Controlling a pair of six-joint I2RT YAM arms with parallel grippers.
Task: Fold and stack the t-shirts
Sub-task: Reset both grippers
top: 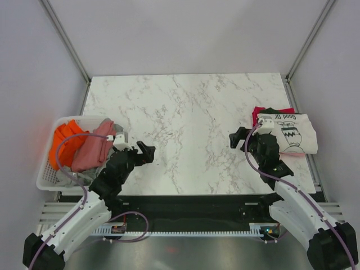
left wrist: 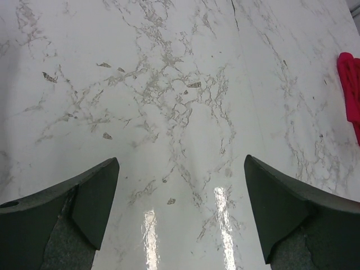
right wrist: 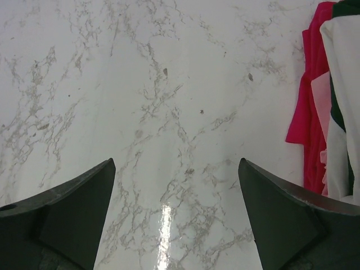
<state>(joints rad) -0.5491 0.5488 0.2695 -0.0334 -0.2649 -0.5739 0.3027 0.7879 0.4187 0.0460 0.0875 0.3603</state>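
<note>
your left gripper (top: 147,153) is released, jaws spread wide with nothing between them; in its wrist view the two dark fingers (left wrist: 84,208) frame only bare marble; it hangs over the near-left part of the table (top: 191,107), just beside the white slatted basket (top: 46,179); that basket sits at the table's left edge and holds an orange t-shirt (top: 64,140) bunched at its far-left side and a dusty-rose t-shirt (top: 93,149) heaped against it, spilling toward the arm; some grey cloth lies beneath the dusty-rose one.

your right gripper (top: 236,136) is likewise released and empty, jaws wide apart over plain marble at the near-right; just to its right lies the cream t-shirt (top: 289,132), folded into a neat rectangle with the black cartoon print facing up; it rests on top of a crimson t-shirt (top: 259,114), whose edge shows past the cream one's far-left corner; the right wrist view shows a dark green strip and a pale pink layer along that stack's edge; both grippers are apart from every shirt.
</note>
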